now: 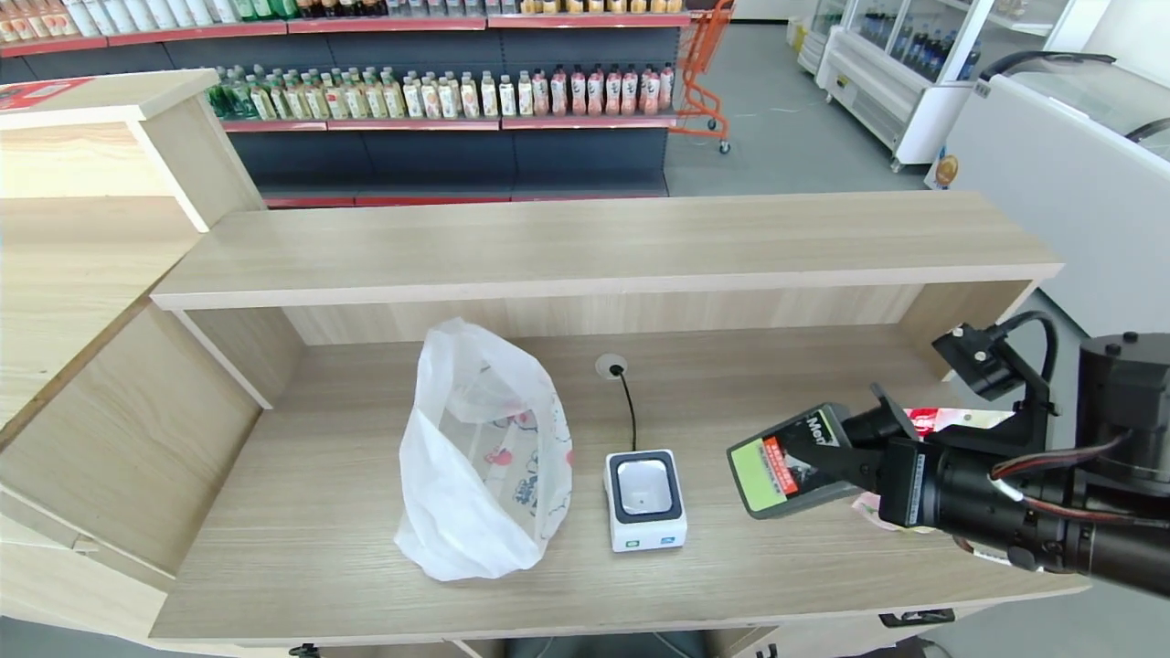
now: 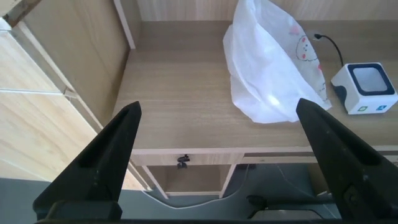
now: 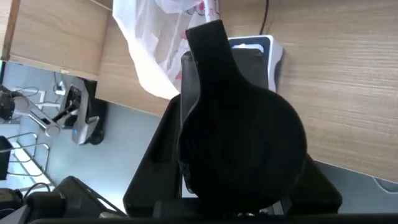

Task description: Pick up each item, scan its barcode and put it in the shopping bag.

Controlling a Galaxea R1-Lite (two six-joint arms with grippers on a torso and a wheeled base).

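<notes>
My right gripper [image 1: 866, 450] is shut on a dark box [image 1: 788, 462] with a green and red label, held above the counter just right of the scanner [image 1: 645, 498]. In the right wrist view the dark box [image 3: 242, 143] hides most of the scanner [image 3: 268, 47]. The white shopping bag [image 1: 484, 466] stands open and upright left of the scanner. My left gripper [image 2: 217, 155] hangs open and empty off the counter's front edge, with the shopping bag [image 2: 267, 68] and scanner [image 2: 367, 87] beyond it.
A red and white packet [image 1: 955, 420] lies on the counter behind my right arm. The scanner's cable [image 1: 629, 402] runs to a hole in the counter [image 1: 302, 512]. A raised shelf [image 1: 594, 242] spans the back, and a side wall [image 1: 128, 429] closes the left.
</notes>
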